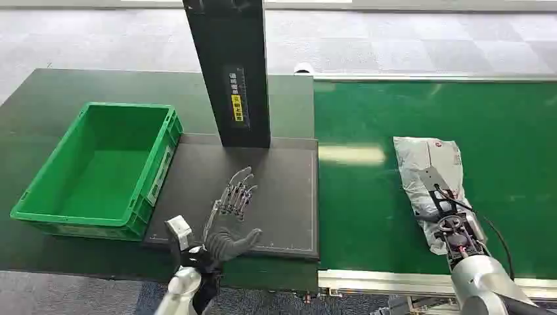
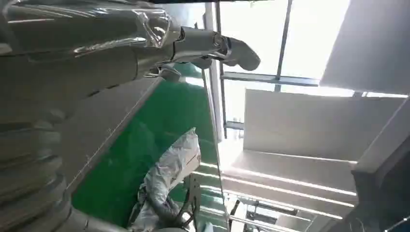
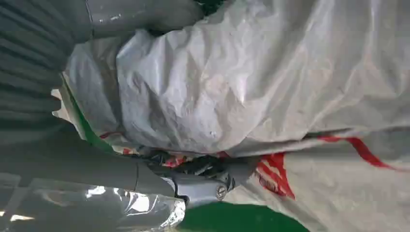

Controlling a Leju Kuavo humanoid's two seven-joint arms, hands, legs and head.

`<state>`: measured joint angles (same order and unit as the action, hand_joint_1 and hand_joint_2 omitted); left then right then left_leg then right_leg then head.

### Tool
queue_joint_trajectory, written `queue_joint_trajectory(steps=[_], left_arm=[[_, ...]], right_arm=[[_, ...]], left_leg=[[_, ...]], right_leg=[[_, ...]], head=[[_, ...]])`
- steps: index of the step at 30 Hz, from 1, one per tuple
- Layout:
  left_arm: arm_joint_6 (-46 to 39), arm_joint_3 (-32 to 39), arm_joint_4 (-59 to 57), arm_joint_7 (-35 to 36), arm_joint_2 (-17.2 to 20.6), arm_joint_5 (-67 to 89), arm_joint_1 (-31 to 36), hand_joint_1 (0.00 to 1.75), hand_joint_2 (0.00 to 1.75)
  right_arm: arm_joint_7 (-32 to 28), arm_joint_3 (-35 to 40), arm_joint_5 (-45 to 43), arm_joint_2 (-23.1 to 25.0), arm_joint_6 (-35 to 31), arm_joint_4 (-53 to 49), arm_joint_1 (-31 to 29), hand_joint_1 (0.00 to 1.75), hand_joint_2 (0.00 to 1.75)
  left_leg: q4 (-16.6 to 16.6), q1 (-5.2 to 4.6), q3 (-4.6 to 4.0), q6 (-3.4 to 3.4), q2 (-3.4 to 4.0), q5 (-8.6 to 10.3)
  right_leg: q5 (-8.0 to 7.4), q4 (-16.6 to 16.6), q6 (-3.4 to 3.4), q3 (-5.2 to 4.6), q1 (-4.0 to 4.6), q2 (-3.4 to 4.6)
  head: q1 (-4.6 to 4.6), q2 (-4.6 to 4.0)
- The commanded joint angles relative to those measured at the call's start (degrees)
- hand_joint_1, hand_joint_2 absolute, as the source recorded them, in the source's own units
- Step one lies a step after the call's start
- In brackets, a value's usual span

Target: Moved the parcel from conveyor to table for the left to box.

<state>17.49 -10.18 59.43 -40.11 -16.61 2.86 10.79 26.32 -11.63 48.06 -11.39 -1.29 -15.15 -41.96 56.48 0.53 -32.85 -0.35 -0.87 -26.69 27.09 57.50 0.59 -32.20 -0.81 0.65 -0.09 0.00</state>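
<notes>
The crinkled white plastic parcel with red print [image 1: 430, 176] lies on the green conveyor belt [image 1: 368, 197], on the right of the scene. The right robot hand [image 1: 439, 209] rests on its near end, fingers and thumb closed around the wrapping [image 3: 203, 87]. The left robot hand [image 1: 233, 213] hovers open, fingers spread, over the dark grey mat [image 1: 282, 190] on the dark surface [image 1: 39, 98]. Left of the mat sits a green plastic crate [image 1: 98, 167]; a black upright post [image 1: 230, 72] stands at the mat's far edge.
</notes>
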Motion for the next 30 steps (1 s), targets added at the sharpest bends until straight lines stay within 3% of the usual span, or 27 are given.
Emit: queue_joint_trajectory(steps=[1,7,10,11,12,14,15,18,19,21,25,29,30], left_arm=[[-1.6,-5.2,-4.4,0.1,1.2,-0.5,2.1,0.0,1.75],[-1.3,-4.8,-4.3,0.1,1.3,-1.1,2.2,0.0,1.75],[-1.4,-4.7,-4.0,0.1,1.5,-0.6,1.9,0.0,1.75],[-1.5,-4.8,-4.2,0.1,1.5,-0.5,2.0,0.0,1.75],[-2.3,-4.4,-3.3,0.1,1.8,-0.4,1.0,0.0,1.75],[-3.3,-3.4,-0.8,0.1,2.2,-0.4,-0.7,0.0,1.75],[-3.3,-3.4,-0.8,0.1,2.2,-0.4,-0.7,0.0,1.75],[-3.6,-0.9,3.8,0.1,3.1,-0.7,-2.5,0.0,1.75],[-3.8,0.3,6.4,0.1,3.4,-0.9,-2.9,0.0,1.75],[-3.8,1.1,7.6,0.1,3.5,-1.1,-3.0,0.0,1.75],[-1.0,7.6,12.6,0.1,3.2,-2.0,-2.5,0.0,1.75],[-1.7,12.2,14.8,0.1,3.4,-2.4,-1.4,0.0,1.75],[-1.7,12.2,14.8,0.1,3.4,-2.4,-1.4,0.0,1.75]], right_arm=[[-2.7,-4.4,-0.8,0.8,-0.3,2.6,0.7,1.75,1.75],[-5.4,-5.3,-1.4,1.2,0.3,2.3,0.0,1.75,1.75],[-17.7,-10.1,-6.2,2.7,3.9,1.1,-2.2,1.75,1.75],[-19.4,-10.6,-6.7,3.0,4.5,0.9,-2.5,1.75,1.75],[-29.4,-12.7,-9.3,4.4,6.8,-0.4,-5.2,1.75,1.75],[-38.8,-13.1,-10.2,6.2,8.3,-1.8,-8.2,1.75,1.75],[-38.8,-13.1,-10.2,6.2,8.3,-1.8,-8.2,1.75,1.75],[-51.7,-10.5,-10.3,10.9,9.8,-6.9,-9.8,1.75,1.75],[-54.6,-7.7,-9.2,13.3,10.5,-9.8,-8.8,1.75,1.75],[-55.4,-6.1,-8.5,14.6,10.6,-11.7,-8.0,1.75,1.75],[-54.7,5.9,-6.8,23.2,11.4,-22.7,1.6,1.75,1.75],[-52.1,16.2,-5.1,29.8,9.9,-18.8,6.4,1.75,1.75],[-52.1,16.2,-5.1,29.8,9.9,-18.8,6.4,1.75,1.75]], left_leg=[[-0.1,0.03,0.08,-0.01,-0.04,0.04],[0.0,0.02,0.13,-0.01,0.07,0.02],[-0.1,0.04,0.1,0.0,0.18,0.04],[0.0,0.02,0.1,0.0,0.22,0.01],[-0.1,0.01,0.07,0.01,0.32,0.02],[0.0,-0.06,0.04,0.01,0.61,-0.03],[0.0,-0.09,-0.06,0.0,0.78,-0.04],[0.0,-0.06,-0.16,-0.05,1.0,-0.03],[0.0,-0.04,-0.14,-0.03,0.68,0.01],[0.0,0.03,-0.15,0.03,0.71,0.03],[-0.1,0.1,-0.06,0.02,0.69,0.04],[-0.2,0.2,0.1,-0.04,0.99,0.0],[-0.1,0.2,-0.05,-0.03,0.68,0.04]], right_leg=[[-0.03,-0.1,-0.05,0.13,0.05,-0.14],[-0.03,-0.1,-0.04,0.11,0.04,-0.02],[-0.08,-0.1,-0.06,0.07,0.07,0.03],[-0.05,0.0,-0.04,0.04,0.04,0.1],[-0.1,-0.1,-0.05,-0.01,0.04,0.16],[-0.1,0.1,-0.04,-0.13,-0.03,0.48],[-0.15,0.1,-0.06,-0.22,-0.06,0.64],[-0.22,0.2,-0.16,-0.49,-0.02,0.83],[-0.16,0.1,-0.14,-0.35,-0.01,0.56],[-0.18,0.1,-0.14,-0.34,0.07,0.57],[-0.17,0.0,-0.14,-0.22,0.17,0.53],[-0.17,-0.1,-0.22,-0.21,0.27,0.76],[-0.14,0.0,-0.18,-0.2,0.27,0.48]], head=[[-0.02,0.0],[-0.02,0.0],[0.0,0.0],[-0.02,0.0],[0.0,0.0],[0.0,0.0],[0.0,0.0],[-0.04,0.0],[0.0,0.0],[-0.02,0.0],[-0.02,0.0],[-0.04,0.0],[0.02,0.0]])
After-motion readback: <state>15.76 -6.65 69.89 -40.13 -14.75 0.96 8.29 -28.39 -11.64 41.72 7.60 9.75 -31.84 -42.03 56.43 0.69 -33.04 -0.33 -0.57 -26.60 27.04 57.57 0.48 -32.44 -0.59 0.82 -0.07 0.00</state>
